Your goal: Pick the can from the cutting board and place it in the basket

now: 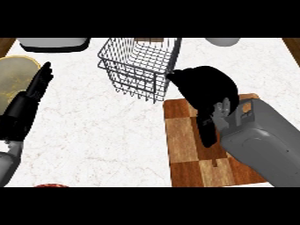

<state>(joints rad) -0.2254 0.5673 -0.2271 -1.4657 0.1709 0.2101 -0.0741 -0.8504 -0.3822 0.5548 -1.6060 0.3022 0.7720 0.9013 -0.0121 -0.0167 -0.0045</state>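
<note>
The white marbled tabletop fills most of the frame, with brown wood strips at the upper corners. The checkered brown wooden cutting board lies at lower centre-right. The grey wire basket stands at upper centre, just beyond the board's far edge. A round yellowish plate sits at the left edge. The right hand hangs over the board's upper end beside the basket, fingers curled; what they enclose cannot be told, and the can is hidden. The left hand rests at the left, fingers straight and together.
</note>
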